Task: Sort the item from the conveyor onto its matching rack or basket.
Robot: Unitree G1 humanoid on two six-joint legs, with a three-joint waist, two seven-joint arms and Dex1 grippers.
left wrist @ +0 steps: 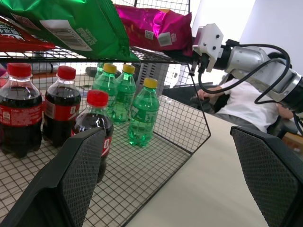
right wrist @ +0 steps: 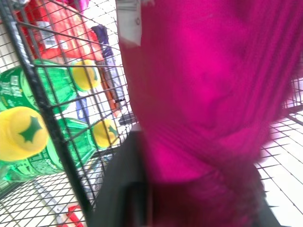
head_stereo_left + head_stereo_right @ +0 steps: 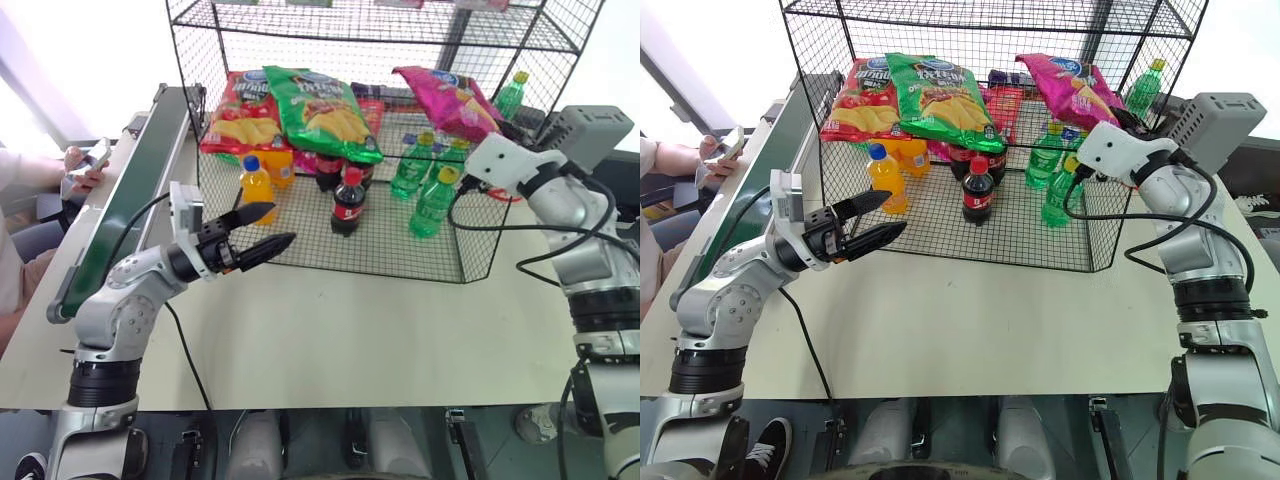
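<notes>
The item, a magenta-pink crisp bag [image 3: 445, 100], lies on the middle tier of the black wire rack [image 3: 400, 262], at its right end. My right gripper [image 3: 488, 130] is at the bag's near end, reaching in through the rack's right side; in the right wrist view the bag [image 2: 203, 94] looms very close. My left gripper [image 3: 262, 228] hovers open and holding nothing over the table, in front of the rack's lower left corner. The dark-green conveyor [image 3: 125, 200] runs along the table's left side, and no bag lies on its visible stretch.
A red bag [image 3: 240, 115] and a green bag [image 3: 320, 110] share the middle tier. Orange bottles [image 3: 257, 185], cola bottles [image 3: 347, 200] and green bottles [image 3: 432, 200] stand on the bottom tier. A person with a phone [image 3: 85, 165] sits beyond the conveyor. A grey box [image 3: 595, 130] sits right.
</notes>
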